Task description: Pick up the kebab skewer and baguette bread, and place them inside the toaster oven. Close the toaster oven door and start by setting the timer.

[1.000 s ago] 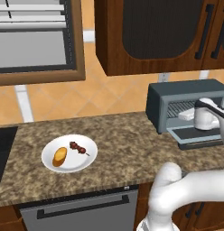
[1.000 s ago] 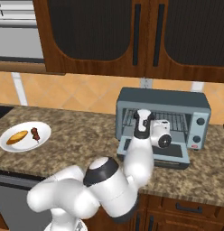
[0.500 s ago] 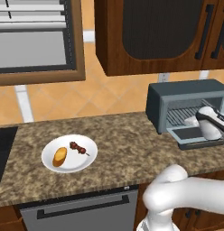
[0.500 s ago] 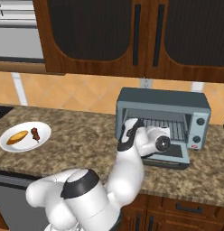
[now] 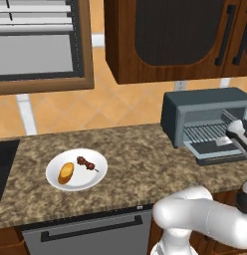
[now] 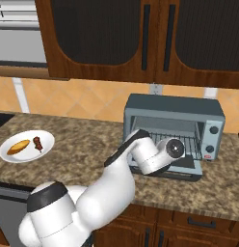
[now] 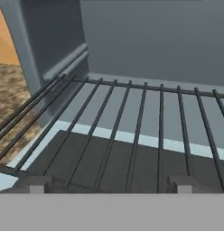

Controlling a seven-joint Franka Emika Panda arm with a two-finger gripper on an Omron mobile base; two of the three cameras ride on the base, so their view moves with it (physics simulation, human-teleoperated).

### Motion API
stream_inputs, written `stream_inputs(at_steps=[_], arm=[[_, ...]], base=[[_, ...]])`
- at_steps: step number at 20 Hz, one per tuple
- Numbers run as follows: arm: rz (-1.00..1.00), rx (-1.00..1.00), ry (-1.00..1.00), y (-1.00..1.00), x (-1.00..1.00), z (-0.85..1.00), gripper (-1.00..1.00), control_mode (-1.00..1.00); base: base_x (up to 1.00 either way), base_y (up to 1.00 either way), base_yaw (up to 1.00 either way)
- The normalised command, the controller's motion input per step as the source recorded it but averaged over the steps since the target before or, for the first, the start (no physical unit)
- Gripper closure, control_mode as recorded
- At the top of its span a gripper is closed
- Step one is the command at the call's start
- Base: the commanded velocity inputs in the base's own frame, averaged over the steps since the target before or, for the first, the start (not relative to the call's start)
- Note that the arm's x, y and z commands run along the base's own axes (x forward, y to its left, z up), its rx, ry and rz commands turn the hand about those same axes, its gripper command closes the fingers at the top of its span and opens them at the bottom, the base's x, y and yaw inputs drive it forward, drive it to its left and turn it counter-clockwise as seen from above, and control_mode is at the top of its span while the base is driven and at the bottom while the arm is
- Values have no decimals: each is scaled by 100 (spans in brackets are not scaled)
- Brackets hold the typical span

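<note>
The toaster oven stands at the right of the counter. Its door hangs open and lies flat. My gripper hovers just over the door at the oven mouth, open and empty, facing the wire rack. Far to the left, a white plate carries the golden baguette bread and the dark kebab skewer side by side.
Speckled granite counter runs between plate and oven. Dark wood cabinets hang above. A black cooktop edge lies at the far left, and a dishwasher front sits below the counter.
The jaws have spread wider. The hand has dropped lower and shifted right in front of the oven mouth, and the elbow has sunk. Plate, bread and skewer have not moved.
</note>
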Motion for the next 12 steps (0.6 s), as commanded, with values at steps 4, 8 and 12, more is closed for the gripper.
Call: stream_inputs(at_steps=[4, 8, 12], arm=[[0, 9, 1, 34, -92, 92, -100, -100], [-1, -5, 3, 100, -35, 29, -100, -100], [-5, -6, 16, 100, 0, 19, -100, -100]], base=[[0, 0, 0], [0, 0, 0], [0, 0, 0]])
